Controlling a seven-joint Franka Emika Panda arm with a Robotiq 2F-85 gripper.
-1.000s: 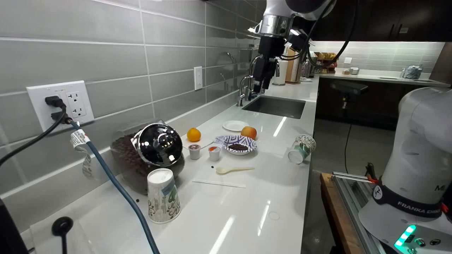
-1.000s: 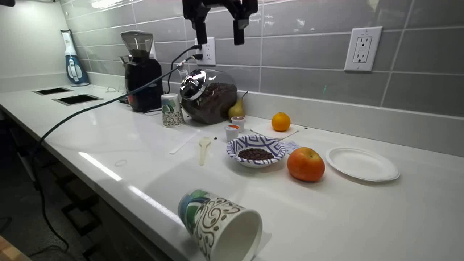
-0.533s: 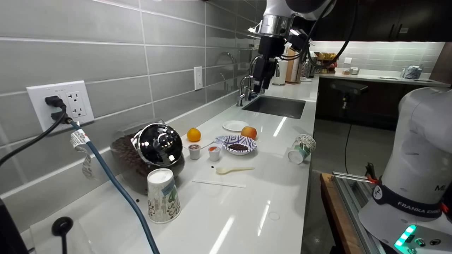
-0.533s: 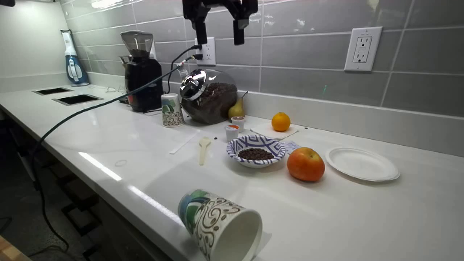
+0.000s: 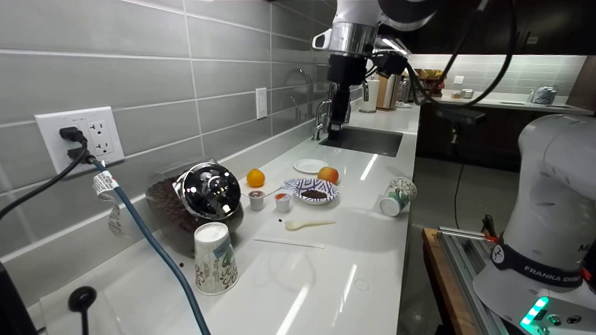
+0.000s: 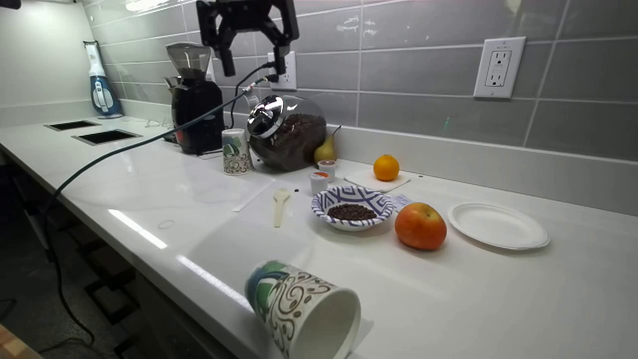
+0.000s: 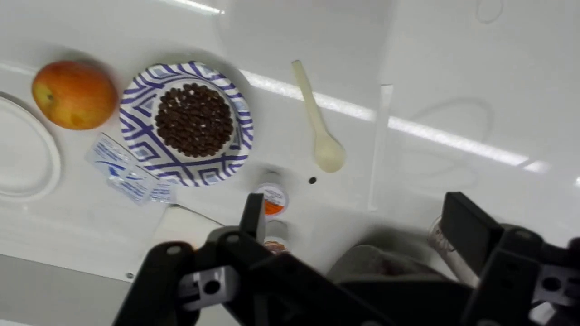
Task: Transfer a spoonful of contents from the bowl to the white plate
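Observation:
Dark brown beans cover the floor of the bowl, whose white rim carries a blue-purple pattern. The white plate lies bare on the counter, past the apple from the bowl; the wrist view cuts it off at the left edge. On the bowl's opposite side rests a cream spoon, flat on the counter. High above the counter hangs my gripper, fingers spread wide with nothing between them. Seen from the wrist view, spoon and bowl lie ahead of the fingertips, the bowl off to the left.
A red-orange apple sits between bowl and plate. Two small creamer tubs stand beside the bowl. A large bean jar and an upturned paper cup stand farther along. Another paper cup lies near the counter's front edge.
The arm has swung: in the exterior views my gripper has shifted left, toward the jar and spoon side, and its fingertips sit somewhat lower. It stays open. The counter objects have not moved.

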